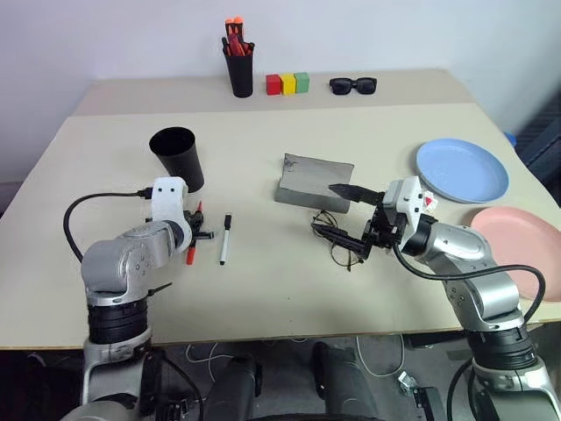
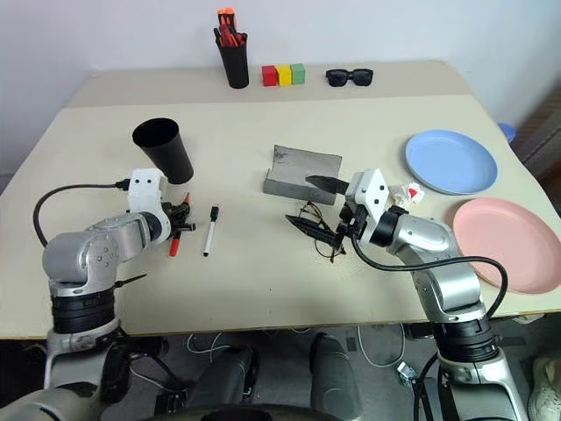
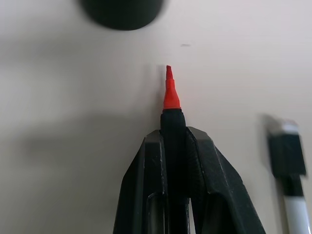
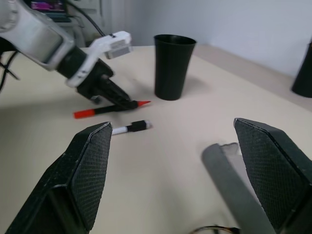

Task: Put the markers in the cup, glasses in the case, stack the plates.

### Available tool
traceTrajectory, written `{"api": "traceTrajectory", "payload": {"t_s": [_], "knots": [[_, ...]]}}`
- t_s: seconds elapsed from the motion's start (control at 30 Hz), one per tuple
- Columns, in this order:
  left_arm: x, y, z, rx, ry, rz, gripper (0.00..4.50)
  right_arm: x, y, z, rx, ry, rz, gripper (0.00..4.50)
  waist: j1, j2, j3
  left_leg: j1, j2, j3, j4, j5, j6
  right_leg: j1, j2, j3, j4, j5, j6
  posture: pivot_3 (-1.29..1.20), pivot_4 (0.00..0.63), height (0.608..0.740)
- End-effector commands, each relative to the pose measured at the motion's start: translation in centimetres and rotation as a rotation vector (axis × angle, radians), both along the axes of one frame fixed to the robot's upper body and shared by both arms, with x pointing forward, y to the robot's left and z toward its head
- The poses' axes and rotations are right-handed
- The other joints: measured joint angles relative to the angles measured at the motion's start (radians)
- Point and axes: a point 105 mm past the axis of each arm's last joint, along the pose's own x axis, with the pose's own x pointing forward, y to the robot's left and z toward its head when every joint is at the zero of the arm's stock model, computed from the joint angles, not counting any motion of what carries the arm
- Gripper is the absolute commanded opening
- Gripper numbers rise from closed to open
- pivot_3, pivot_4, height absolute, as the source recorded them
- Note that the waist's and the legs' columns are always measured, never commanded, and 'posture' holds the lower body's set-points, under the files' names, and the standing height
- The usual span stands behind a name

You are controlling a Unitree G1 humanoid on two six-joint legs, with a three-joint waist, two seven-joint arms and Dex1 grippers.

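My left gripper [image 1: 201,231] is shut on the red marker [image 4: 92,112], whose red tip [image 3: 170,95] sticks out past the fingers toward the black cup [image 1: 178,156]. The marker lies low at the table surface. The white marker [image 1: 224,239] lies just to its right. My right gripper [image 1: 345,213] stands open just above the wire-frame glasses [image 1: 340,248], with nothing between its fingers. The grey case [image 1: 314,180] lies right behind the glasses. At the right edge sit the blue plate [image 1: 462,169] and, nearer, the pink plate [image 1: 517,246], side by side.
Along the table's [image 1: 263,289] far side stand a black pen holder [image 1: 238,63] with red-orange pens, three coloured blocks [image 1: 287,83] and black sunglasses [image 1: 352,85]. A black cable [image 1: 83,206] loops from my left wrist.
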Motion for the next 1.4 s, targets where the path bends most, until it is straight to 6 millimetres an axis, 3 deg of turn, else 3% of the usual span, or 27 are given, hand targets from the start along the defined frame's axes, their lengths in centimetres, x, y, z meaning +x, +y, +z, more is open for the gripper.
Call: {"api": "traceTrajectory", "payload": {"t_s": [0.03,0.13,0.23,0.37,0.5,0.63,0.77,0.93,1.07,1.2,1.3,1.4], "knots": [[-0.7,-2.3,2.7,0.019,-0.113,-0.157,0.07,0.2,-0.4,1.1,0.003,-0.055,-0.008,4.1,0.003,0.0,0.0,0.0,0.0,0.0,0.0,0.0,0.0,0.0,0.0,0.0,0.0,0.0,0.0,0.0,0.15,0.74],[-1.0,-3.7,4.6,0.113,-0.243,-0.297,0.07,0.4,-0.5,1.0,0.002,-0.056,-0.01,4.1,0.001,0.0,0.0,0.0,0.0,0.0,0.0,0.0,0.0,0.0,0.0,0.0,0.0,0.0,0.0,0.0,0.15,0.74],[0.4,-4.4,8.6,0.019,-0.473,-0.295,0.07,0.4,-0.3,0.9,0.007,-0.056,-0.004,4.1,0.006,0.0,0.0,0.0,0.0,0.0,0.0,0.0,0.0,0.001,0.0,0.0,-0.001,0.0,0.0,0.0,0.15,0.74],[1.2,-5.2,12.3,0.111,-0.754,-0.375,0.07,0.4,-0.2,0.9,0.01,-0.055,0.001,4.1,0.002,0.0,0.0,-0.001,0.0,0.0,0.0,0.0,0.0,0.0,0.0,0.0,-0.002,0.0,0.0,0.0,0.15,0.74],[2.2,-4.0,16.8,0.009,-0.991,-0.322,0.07,0.8,-0.7,1.6,0.109,0.004,0.018,4.1,0.003,0.0,0.0,-0.001,0.0,0.0,0.0,0.0,0.0,0.0,0.0,0.0,-0.002,0.0,0.0,0.0,0.15,0.74],[2.9,-2.0,19.6,0.013,-1.129,-0.293,0.07,0.9,-1.1,3.5,0.238,0.025,0.051,4.1,0.003,0.0,0.0,-0.001,0.0,0.0,0.0,0.0,0.0,0.0,0.0,0.0,-0.003,0.0,0.0,0.0,0.15,0.74],[4.3,1.5,21.2,-0.008,-1.185,-0.169,0.07,1.0,-1.0,3.5,0.206,-0.005,0.029,4.1,0.002,0.0,0.0,-0.001,0.0,0.0,0.0,0.0,0.0,0.0,0.0,0.0,-0.003,0.0,0.0,0.0,0.15,0.74],[5.5,4.0,21.7,-0.056,-1.211,-0.148,0.07,0.8,-0.7,3.3,0.202,0.001,0.038,4.1,0.001,0.0,0.0,-0.001,0.0,0.0,0.0,0.0,0.0,0.0,0.0,0.0,-0.002,0.001,0.0,0.0,0.15,0.74],[5.8,6.2,20.6,-0.08,-1.229,-0.102,0.07,0.6,-0.5,3.2,0.192,-0.003,0.04,4.1,0.001,0.0,0.0,-0.001,0.0,0.0,0.001,0.0,0.0,0.0,0.0,0.0,-0.002,0.001,0.001,0.0,0.15,0.74],[6.6,6.7,18.7,-0.155,-1.233,-0.093,0.07,0.6,-0.3,3.2,0.185,-0.004,0.046,4.1,0.001,0.0,0.0,-0.001,0.0,0.0,0.001,0.0,0.0,0.0,0.0,0.0,-0.002,0.001,0.001,0.0,0.15,0.74],[6.7,6.1,17.8,-0.174,-1.259,-0.113,0.07,0.6,-0.2,3.3,0.183,-0.006,0.048,4.1,0.003,0.0,0.0,-0.001,0.0,0.0,0.001,0.0,0.0,0.0,0.0,0.0,-0.002,0.001,0.001,0.0,0.15,0.74],[7.1,5.5,15.6,-0.21,-1.223,-0.133,0.07,0.6,-0.2,3.4,0.18,-0.012,0.044,4.1,0.002,0.0,0.0,-0.001,0.0,0.0,0.001,0.0,0.001,0.0,0.0,0.0,-0.002,0.001,0.001,0.0,0.15,0.74]]}}
